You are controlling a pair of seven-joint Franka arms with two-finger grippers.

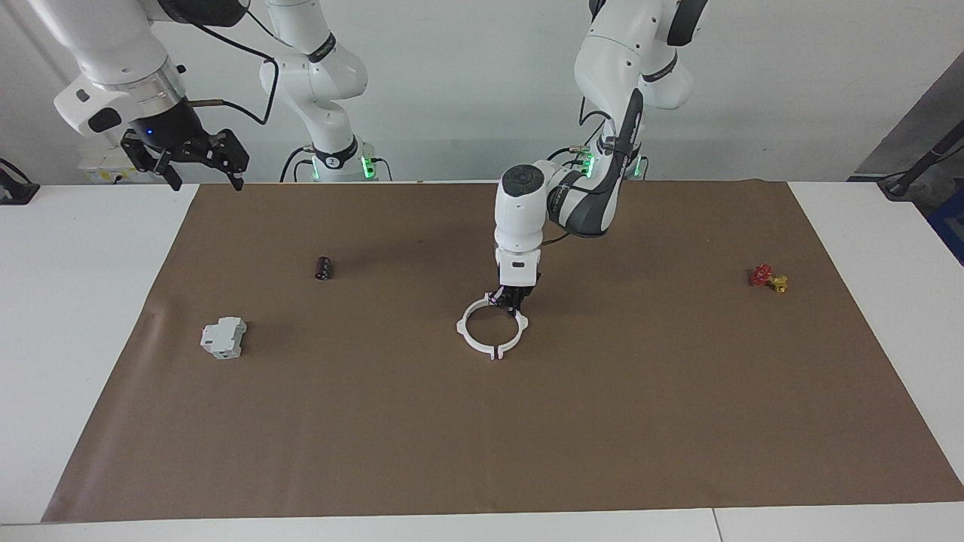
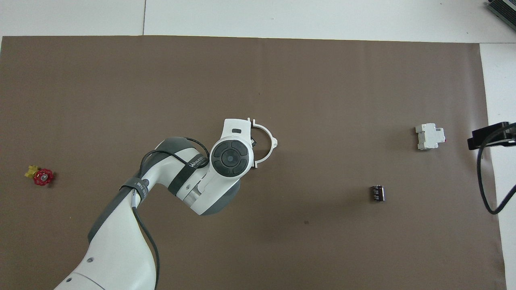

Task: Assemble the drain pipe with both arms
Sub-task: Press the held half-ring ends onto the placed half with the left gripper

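The left gripper [image 1: 513, 301] stood on the robot-side rim of the drain pipe ring [image 1: 482, 345]; its fingers closed on it. The right gripper [image 1: 197, 159] waited, apart, high at the mat's edge.

Ring [image 1: 492, 329] mid-mat, between boxy block [image 1: 224, 337] and valve [image 1: 768, 278].

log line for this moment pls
ring: joined, mid-mat | left hand: down at ring's rim | right hand: raised, waiting, open

We're watching from 2 high cameras: 1 faces the robots across the bench [image 1: 98, 316], 1 looks steeply down from their end; both share the brown mat [image 1: 602, 421].
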